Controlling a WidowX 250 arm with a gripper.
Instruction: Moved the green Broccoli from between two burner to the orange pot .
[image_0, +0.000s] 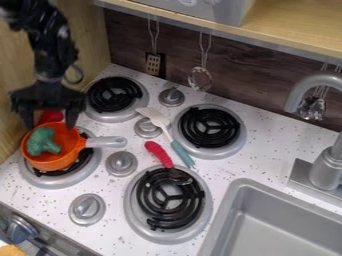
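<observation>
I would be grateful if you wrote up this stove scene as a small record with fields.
broccoli: green, inside the pot
pot: orange, grey handle pointing right in the picture, on the lower-left burner
end effector: at the pot's far side, fingers apart
red item: behind the pot, kind unclear
spatula: pale head, teal handle, lying among the burners
red-handled utensil: head over the lower-right burner

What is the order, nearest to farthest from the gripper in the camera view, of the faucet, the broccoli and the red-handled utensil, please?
From the gripper:
1. Broccoli, left, in the orange pot.
2. Red-handled utensil, toward the middle.
3. Faucet, far right, by the sink.
</observation>
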